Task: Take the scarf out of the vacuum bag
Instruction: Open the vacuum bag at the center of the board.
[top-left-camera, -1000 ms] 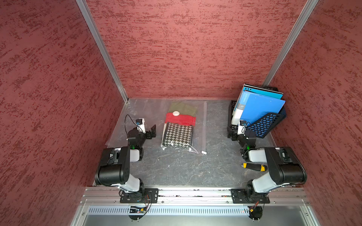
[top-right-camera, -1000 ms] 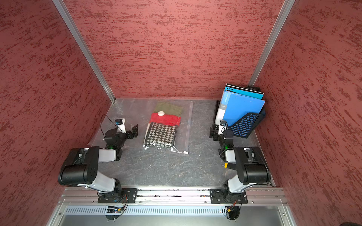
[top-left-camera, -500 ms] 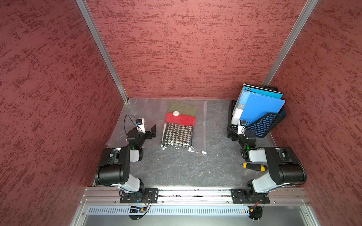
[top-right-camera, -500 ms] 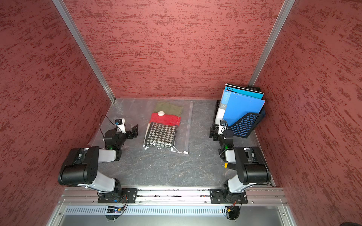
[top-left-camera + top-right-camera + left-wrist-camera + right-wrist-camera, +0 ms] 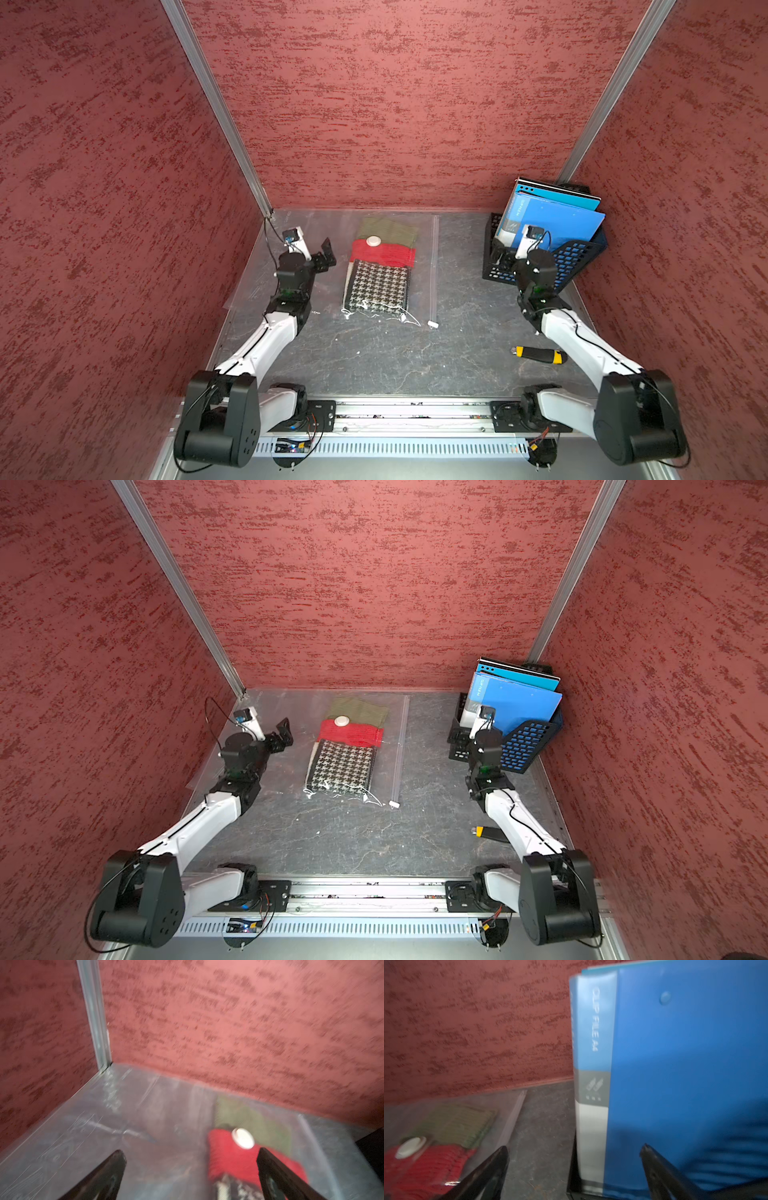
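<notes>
The clear vacuum bag (image 5: 328, 226) (image 5: 291, 704) lies flat at the back of the table. The folded scarf (image 5: 380, 282) (image 5: 343, 762), olive, red and houndstooth, is inside it. A round white valve cap (image 5: 373, 240) (image 5: 243, 1138) (image 5: 410, 1147) sits over the red band. The zip strip (image 5: 434, 270) (image 5: 513, 1113) runs along the bag's right edge and ends at a small white slider clip (image 5: 432, 323) (image 5: 394, 804). My left gripper (image 5: 326, 255) (image 5: 191, 1154) hangs open over bare plastic left of the scarf. My right gripper (image 5: 574, 1151) is open and empty, right of the zip strip, facing the folders.
A black mesh file rack (image 5: 577, 262) holding blue folders (image 5: 552, 220) (image 5: 685, 1064) stands in the back right corner. A screwdriver with a yellow and black handle (image 5: 538, 354) (image 5: 488, 832) lies by the right arm. Red walls close in three sides.
Both arms have lifted their grippers almost straight up, higher over the table. Both grippers stay open. The bag and scarf have not moved.
</notes>
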Controlling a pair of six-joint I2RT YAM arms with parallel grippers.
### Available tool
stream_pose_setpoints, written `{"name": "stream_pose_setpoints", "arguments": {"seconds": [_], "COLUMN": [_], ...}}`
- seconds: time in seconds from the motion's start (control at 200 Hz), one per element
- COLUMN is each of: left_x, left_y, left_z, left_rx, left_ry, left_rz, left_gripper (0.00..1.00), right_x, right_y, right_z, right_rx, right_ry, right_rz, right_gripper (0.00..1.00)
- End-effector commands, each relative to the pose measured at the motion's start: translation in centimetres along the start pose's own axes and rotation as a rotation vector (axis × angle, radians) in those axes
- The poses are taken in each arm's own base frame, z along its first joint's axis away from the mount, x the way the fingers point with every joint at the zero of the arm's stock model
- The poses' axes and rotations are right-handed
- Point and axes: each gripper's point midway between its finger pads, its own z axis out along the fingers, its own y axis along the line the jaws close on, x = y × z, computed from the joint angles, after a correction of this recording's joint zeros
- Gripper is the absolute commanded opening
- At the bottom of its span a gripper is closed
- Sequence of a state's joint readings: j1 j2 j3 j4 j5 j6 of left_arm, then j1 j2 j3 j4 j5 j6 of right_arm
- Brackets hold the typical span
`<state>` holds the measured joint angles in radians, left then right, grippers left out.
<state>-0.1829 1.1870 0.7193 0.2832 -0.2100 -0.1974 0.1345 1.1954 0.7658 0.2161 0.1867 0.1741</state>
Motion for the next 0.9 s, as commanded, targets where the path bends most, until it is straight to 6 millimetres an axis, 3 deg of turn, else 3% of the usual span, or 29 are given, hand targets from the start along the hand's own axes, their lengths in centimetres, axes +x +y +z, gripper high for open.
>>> {"name": "stream_pose_setpoints", "arguments": {"seconds": [0.0,0.09,0.19,0.225,0.296,0.431,0.621,0.776,0.892], "left_x": [5.0,5.6,6.9,7.1,8.2,11.2,14.8,16.2,18.3], "left_y": [-3.1,-6.0,-7.9,-8.6,-12.1,-18.3,-21.7,-25.8,-27.9], "left_z": [-0.3,0.3,0.9,1.0,1.4,1.5,3.2,4.5,5.2], "left_rx": [-0.087,-0.145,-0.265,-0.308,-0.289,-0.246,-0.320,-0.269,-0.183], "left_ry": [0.276,0.362,0.425,0.426,0.427,0.491,0.609,0.611,0.669], "left_rz": [0.132,0.158,0.141,0.149,0.235,0.293,0.265,0.323,0.285], "left_gripper": [1.00,1.00,1.00,1.00,1.00,1.00,1.00,1.00,1.00], "right_x": [4.4,4.3,4.9,4.8,4.6,4.8,5.7,6.3,8.2], "right_y": [-0.4,-1.1,-5.7,-5.0,-3.5,-4.0,-7.3,-6.4,-4.1], "right_z": [-0.5,-1.0,-3.4,-3.0,-2.3,-2.7,-4.7,-4.5,-2.6], "right_rx": [0.114,0.201,0.504,0.448,0.338,0.383,0.626,0.548,0.395], "right_ry": [0.292,0.365,0.382,0.397,0.380,0.392,0.511,0.501,0.559], "right_rz": [0.031,0.110,0.275,0.266,0.226,0.121,0.038,0.057,0.036], "right_gripper": [0.99,0.99,0.99,0.99,0.99,0.99,0.99,0.99,0.99]}}
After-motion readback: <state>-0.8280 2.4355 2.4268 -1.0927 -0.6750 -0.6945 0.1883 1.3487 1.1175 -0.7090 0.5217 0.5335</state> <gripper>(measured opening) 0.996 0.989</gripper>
